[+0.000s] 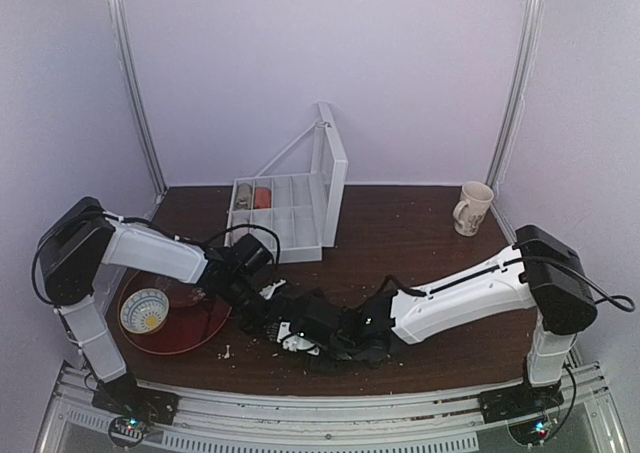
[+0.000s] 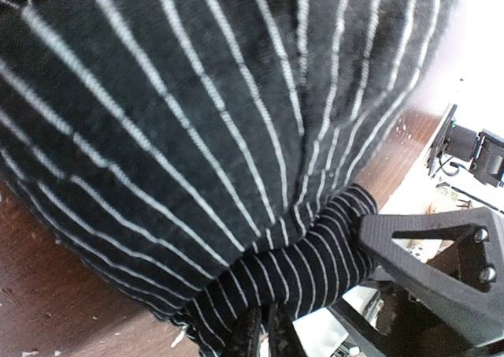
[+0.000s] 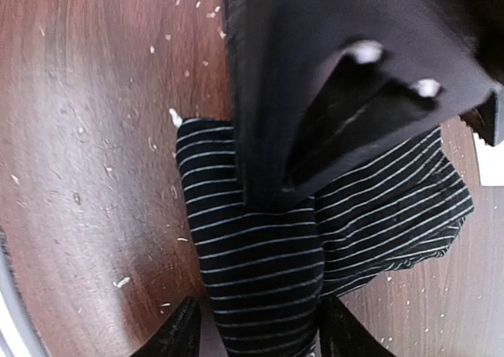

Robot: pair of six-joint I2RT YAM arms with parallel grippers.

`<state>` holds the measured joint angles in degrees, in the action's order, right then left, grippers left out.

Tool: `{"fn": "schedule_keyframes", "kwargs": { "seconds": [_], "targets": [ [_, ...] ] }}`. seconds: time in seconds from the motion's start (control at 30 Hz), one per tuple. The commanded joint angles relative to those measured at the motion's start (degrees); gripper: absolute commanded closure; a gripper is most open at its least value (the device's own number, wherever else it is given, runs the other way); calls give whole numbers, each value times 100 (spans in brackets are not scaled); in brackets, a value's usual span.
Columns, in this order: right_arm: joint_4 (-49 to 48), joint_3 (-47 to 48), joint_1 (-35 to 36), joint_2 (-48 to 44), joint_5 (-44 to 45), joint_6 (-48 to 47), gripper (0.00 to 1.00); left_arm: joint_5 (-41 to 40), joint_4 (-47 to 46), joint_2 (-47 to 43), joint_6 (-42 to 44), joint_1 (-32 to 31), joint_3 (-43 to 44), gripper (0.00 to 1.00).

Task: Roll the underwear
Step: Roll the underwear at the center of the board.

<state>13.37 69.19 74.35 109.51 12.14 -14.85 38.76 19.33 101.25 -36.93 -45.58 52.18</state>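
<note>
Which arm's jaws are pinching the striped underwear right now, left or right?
The left gripper: its jaws clamp a bunched fold of the underwear, while the right gripper straddles it with jaws apart.

tray [image 1: 192, 335] left, open box [image 1: 290, 223] behind (mug [image 1: 472, 208] far right)

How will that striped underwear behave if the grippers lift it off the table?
Probably floppy: the underwear bunches into folds where the left gripper pinches it. Likely light, being thin knit. It may sag or unroll, since its layers lie loose on the table.
</note>
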Motion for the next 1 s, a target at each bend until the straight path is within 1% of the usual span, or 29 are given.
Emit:
{"fn": "schedule_keyframes", "kwargs": {
  "seconds": [0.0, 0.1, 0.17, 0.27, 0.33, 0.53, 0.7, 0.87, 0.97],
  "targets": [
    [-76, 28, 129, 214, 506, -346, 51, -401, 181, 255, 30, -74, -151, 92],
    [-158, -23, 200, 302, 649, -468, 52, -393, 176, 255, 35, -74, -156, 92],
    [-219, -49, 258, 360, 796, -564, 55, -385, 172, 255, 36, -78, -164, 92],
    [-304, -58, 333, 470, 1005, -690, 65, -378, 166, 238, 22, -74, -178, 92],
    [-318, -25, 371, 567, 1114, -761, 75, -369, 159, 234, 22, -74, -182, 92],
    [-289, 22, 396, 566, 1123, -701, 100, -341, 182, 140, 29, -65, -187, 92],
    [-46, 155, 382, 454, 785, -527, 100, -365, 422, -143, 131, 128, -162, 92],
    [371, 379, 209, 302, -31, -104, 100, -429, 790, -692, 332, 604, -251, 91],
    [723, 676, 62, 293, -697, 137, 100, -513, 994, -946, 403, 734, -280, 91]
  ]
}}
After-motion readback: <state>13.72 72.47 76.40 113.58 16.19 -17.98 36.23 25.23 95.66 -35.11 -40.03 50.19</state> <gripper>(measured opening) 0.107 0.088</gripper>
